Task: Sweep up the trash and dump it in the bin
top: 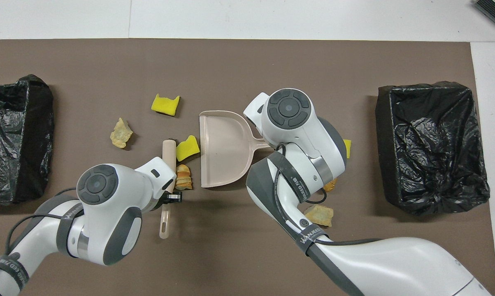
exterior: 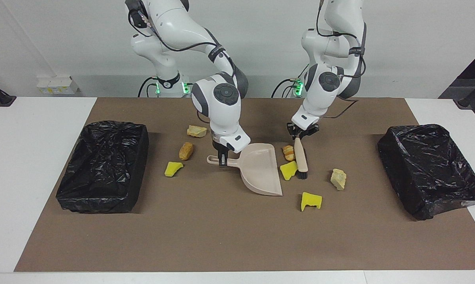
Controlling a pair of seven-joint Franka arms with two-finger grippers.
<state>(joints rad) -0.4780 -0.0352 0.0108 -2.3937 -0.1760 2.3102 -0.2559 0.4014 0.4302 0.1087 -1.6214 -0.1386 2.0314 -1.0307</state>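
trash at dustpan lip (touching)

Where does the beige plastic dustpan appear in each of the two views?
Facing view: beige plastic dustpan at centre, mouth toward the brush.
Overhead view: dustpan at centre, beside the right arm.
Shared landmark: the yellow spongy chunk at the dustpan's mouth.
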